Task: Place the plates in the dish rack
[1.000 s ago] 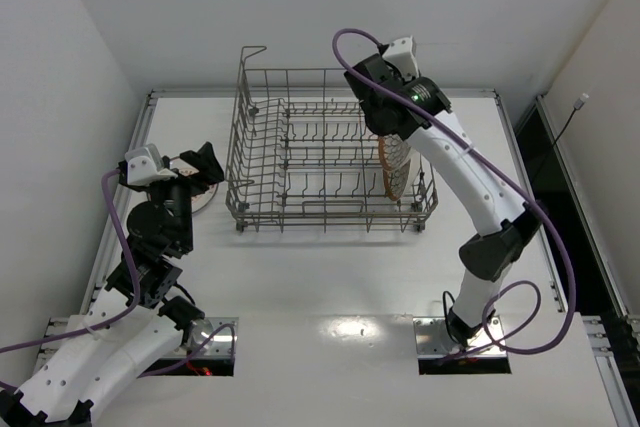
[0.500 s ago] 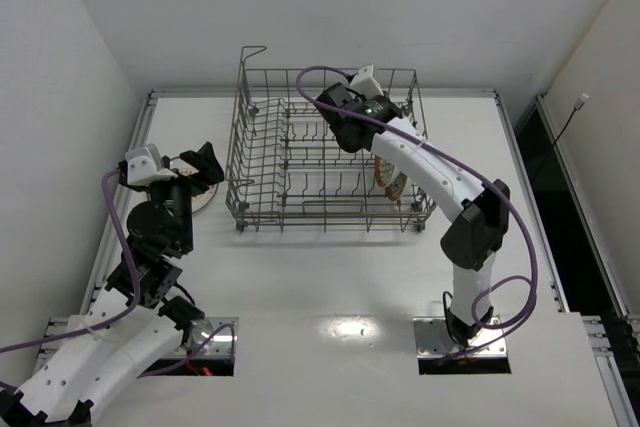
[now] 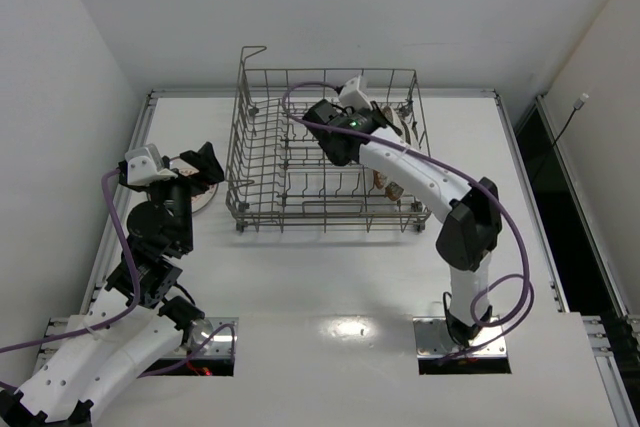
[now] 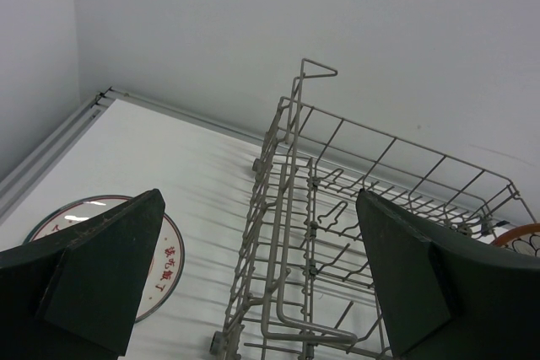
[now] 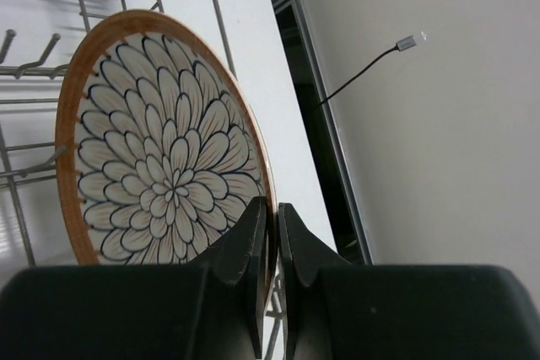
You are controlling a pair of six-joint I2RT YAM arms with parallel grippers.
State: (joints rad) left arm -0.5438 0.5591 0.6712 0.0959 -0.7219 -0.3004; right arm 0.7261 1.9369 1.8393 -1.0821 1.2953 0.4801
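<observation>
1 plate (image 4: 169, 260) with red characters

Short column of red Chinese characters (image 4: 170, 265) just inside the rim of the white plate (image 4: 162, 238), lying flat on the desk (image 4: 190, 174), showing right beside the left-hand finger of the left arm's jaws, strokes too small to read with certainty
</observation>
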